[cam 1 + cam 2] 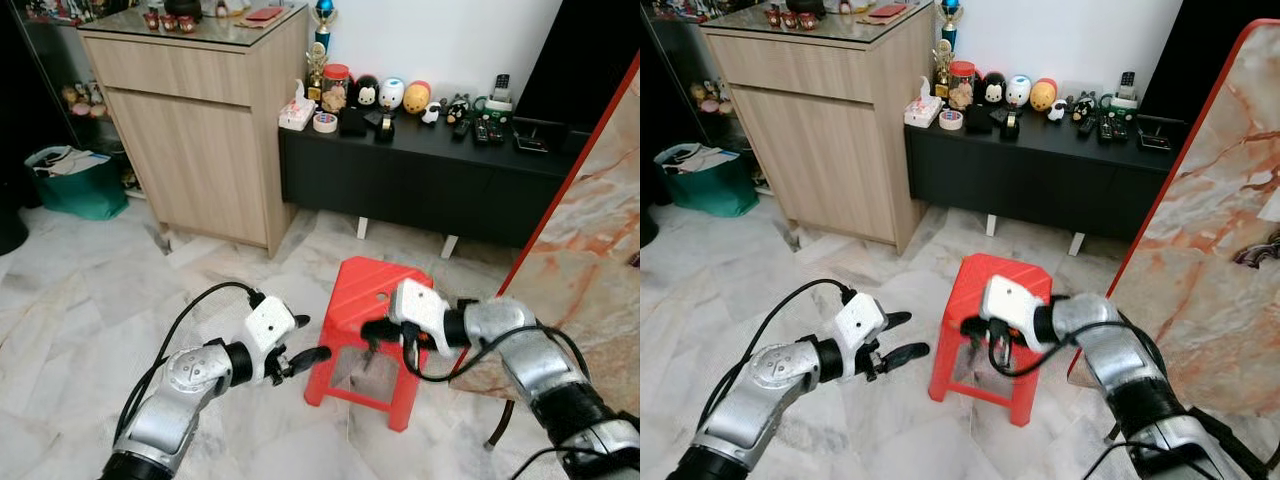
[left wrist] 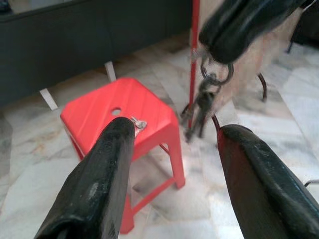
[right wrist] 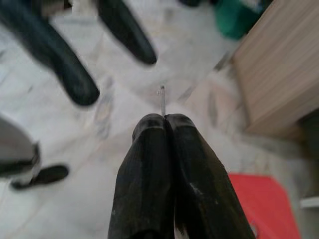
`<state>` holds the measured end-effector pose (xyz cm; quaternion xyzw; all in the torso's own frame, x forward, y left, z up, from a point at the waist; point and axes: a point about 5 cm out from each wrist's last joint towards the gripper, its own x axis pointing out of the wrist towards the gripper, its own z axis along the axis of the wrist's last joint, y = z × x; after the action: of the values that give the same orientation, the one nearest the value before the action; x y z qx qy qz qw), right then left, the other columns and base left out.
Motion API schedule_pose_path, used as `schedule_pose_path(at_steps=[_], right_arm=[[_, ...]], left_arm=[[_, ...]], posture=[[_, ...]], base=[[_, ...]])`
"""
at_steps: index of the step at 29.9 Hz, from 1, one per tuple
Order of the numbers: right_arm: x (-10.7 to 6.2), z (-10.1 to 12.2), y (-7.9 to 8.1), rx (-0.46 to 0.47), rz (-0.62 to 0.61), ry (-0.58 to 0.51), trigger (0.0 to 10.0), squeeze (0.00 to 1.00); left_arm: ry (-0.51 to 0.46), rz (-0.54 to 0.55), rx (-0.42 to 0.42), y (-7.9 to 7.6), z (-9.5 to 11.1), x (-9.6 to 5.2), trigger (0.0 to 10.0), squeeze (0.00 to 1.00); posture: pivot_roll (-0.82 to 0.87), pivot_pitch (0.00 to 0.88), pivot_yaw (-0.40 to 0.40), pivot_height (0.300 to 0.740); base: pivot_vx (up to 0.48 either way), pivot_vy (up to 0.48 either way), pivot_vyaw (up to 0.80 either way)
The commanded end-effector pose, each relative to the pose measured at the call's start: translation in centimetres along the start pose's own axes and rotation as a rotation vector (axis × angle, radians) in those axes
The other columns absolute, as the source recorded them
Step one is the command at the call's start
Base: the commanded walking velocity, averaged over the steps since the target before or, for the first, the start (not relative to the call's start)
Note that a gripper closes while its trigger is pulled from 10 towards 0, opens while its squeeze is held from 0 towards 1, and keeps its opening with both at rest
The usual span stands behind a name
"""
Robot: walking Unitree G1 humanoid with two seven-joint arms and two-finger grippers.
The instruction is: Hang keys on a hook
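Note:
A bunch of dark keys (image 2: 202, 107) dangles on a ring from my right gripper (image 1: 372, 328), which is shut on the ring just over the near left corner of a red plastic stool (image 1: 375, 290). In the right wrist view its two fingers (image 3: 149, 164) press together, with a thin bit of metal showing at the tips. My left gripper (image 1: 308, 338) is open, a short way left of the keys and pointing at them. Seen from the left wrist, the keys hang beyond the gap between its fingers (image 2: 104, 174). A small metal piece (image 2: 138, 123) lies on the stool top.
A marble slab with a red edge (image 1: 590, 250) leans at the right, close to my right arm. Behind the stool runs a low black sideboard (image 1: 430, 170) with figurines, beside a tall wooden cabinet (image 1: 200, 130). A green bag (image 1: 75, 180) sits far left on the marble floor.

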<state>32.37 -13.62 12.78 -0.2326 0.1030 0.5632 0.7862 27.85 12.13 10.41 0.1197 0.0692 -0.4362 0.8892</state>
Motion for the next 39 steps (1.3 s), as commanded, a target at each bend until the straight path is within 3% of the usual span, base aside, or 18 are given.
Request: schedule_pose_path(at_steps=[1,4,5,8,26,39], right_arm=[[-0.3,1.3,-1.0,-0.009,-0.050,-0.045,10.0,0.00],[0.0,2.0,-1.6,-0.013,-0.111,-0.059,10.0,0.00],[0.4,2.6,-2.0,-0.002,-0.151,-0.077,10.0,0.00],[0.8,3.2,-2.1,0.009,-0.180,-0.097,10.0,0.00],[2.2,7.6,-1.3,-0.033,-0.149,-0.192,10.0,0.00],[4.5,10.1,0.1,-0.025,-0.157,-0.226,10.0,0.00]], left_arm=[[-0.010,0.049,-0.022,0.7,-0.2,0.0,10.0,0.00],[-0.033,0.143,-0.050,1.4,-0.5,0.0,10.0,0.00],[-0.044,0.227,-0.075,2.1,-0.9,-0.2,10.0,0.00],[-0.057,0.268,-0.099,2.2,-1.2,-0.3,10.0,0.00],[-0.078,0.216,-0.114,1.1,-1.3,1.3,10.0,0.00],[-0.062,0.278,-0.079,1.7,-1.9,0.9,10.0,0.00]], posture=[[0.05,0.000,-0.079,0.740],[0.05,0.000,-0.082,0.740],[0.05,0.000,-0.085,0.740],[0.05,0.000,-0.087,0.740],[0.05,0.000,-0.089,0.740],[0.05,0.000,-0.089,0.740]], base=[[0.000,0.000,0.00],[0.000,0.000,0.00],[0.000,0.000,0.00],[0.000,0.000,0.00],[0.000,0.000,0.00],[0.000,0.000,0.00]])
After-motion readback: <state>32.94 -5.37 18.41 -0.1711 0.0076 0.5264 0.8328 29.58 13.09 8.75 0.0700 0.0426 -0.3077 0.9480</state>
